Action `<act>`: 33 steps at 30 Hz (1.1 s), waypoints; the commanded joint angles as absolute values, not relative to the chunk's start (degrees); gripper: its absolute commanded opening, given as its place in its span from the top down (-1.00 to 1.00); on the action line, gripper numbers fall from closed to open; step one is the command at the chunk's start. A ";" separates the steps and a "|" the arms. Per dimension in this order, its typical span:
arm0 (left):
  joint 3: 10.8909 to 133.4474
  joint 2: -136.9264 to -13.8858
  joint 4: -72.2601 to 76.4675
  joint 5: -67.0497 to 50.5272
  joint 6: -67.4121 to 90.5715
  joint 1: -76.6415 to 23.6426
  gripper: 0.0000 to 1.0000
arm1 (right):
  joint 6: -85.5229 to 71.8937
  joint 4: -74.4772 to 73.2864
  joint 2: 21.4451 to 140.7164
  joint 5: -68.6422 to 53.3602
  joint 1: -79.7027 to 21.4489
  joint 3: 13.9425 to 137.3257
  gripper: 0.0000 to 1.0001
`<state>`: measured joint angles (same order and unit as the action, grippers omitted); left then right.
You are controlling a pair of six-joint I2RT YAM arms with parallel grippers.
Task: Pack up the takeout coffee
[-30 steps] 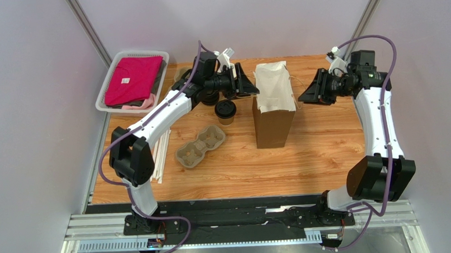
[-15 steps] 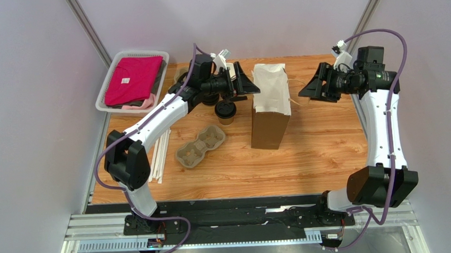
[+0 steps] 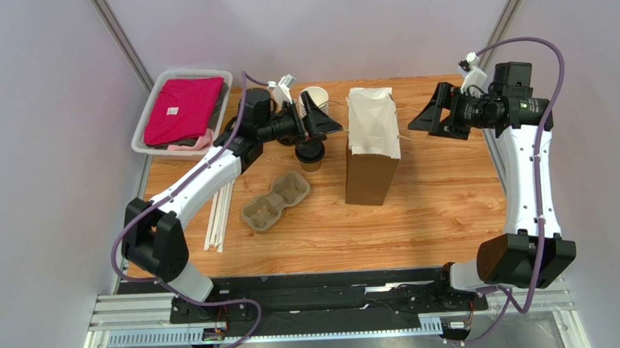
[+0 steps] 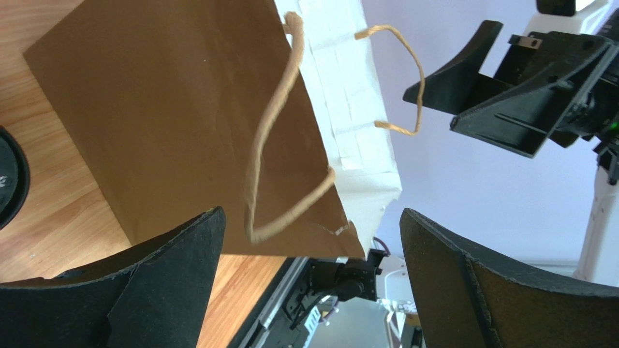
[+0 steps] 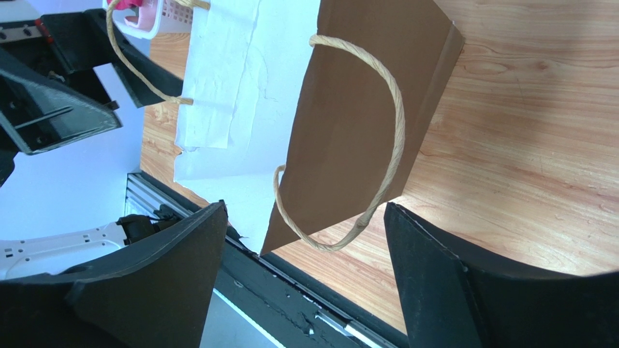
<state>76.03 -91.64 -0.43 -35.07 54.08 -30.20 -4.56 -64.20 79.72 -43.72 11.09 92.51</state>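
Coffee: the takeout coffee (image 3: 310, 150) stood upright on the table (image 3: 445, 206), lid on, just left of the paper bag (image 3: 374, 170) and outside it. Nothing gripped it.

Left claw: the left gripper (image 4: 309, 212) had its fingers spread wide and held nothing. It hung above and just behind the cup.

Change, left: over the last second this claw drew back from the bag's upper left edge toward the cup. That uncovered a stack of lidless cups (image 3: 314, 99) behind it.

Change, right: the right gripper (image 5: 304, 206), also spread and empty, had lifted a little and eased off the bag's right side. It sat near the bag but clear of it.

Change, bag: the bag had settled slightly leftward and stood upright on its own. Its twine handles (image 4: 272, 145) hung free in both wrist views.

Meaning: the bag-handling step looked finished, and the coffee itself was still to be picked up. The left claw seemed the better placed to take it.

Hidden, coffee: from above, the left claw covered the far side of the cup. The left wrist view caught only a sliver of the black lid at its left edge.

Hidden, bag: the white lining (image 3: 371, 122) filled the bag's mouth in the overhead view. I could not tell how far the opening gaped, or whether anything was inside.

Surroundings: a pulp cup carrier (image 3: 274, 200) and some straws (image 3: 220, 212) lay to the near left. A basket (image 3: 144, 123) holding pink cloth sat at the far left corner.
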 commanded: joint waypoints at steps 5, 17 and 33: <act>68.83 -77.72 -1.56 -36.47 45.72 -22.34 -0.98 | -4.39 -64.25 78.05 -44.03 11.69 97.82 -0.79; 81.56 -73.29 -62.90 -54.76 -67.26 -9.14 -0.97 | -4.92 -65.21 80.42 -44.03 12.92 104.50 -0.94; 77.17 -92.89 -70.58 -43.43 -115.48 -18.63 -0.84 | -5.71 -64.42 79.63 -44.03 12.92 101.08 -1.00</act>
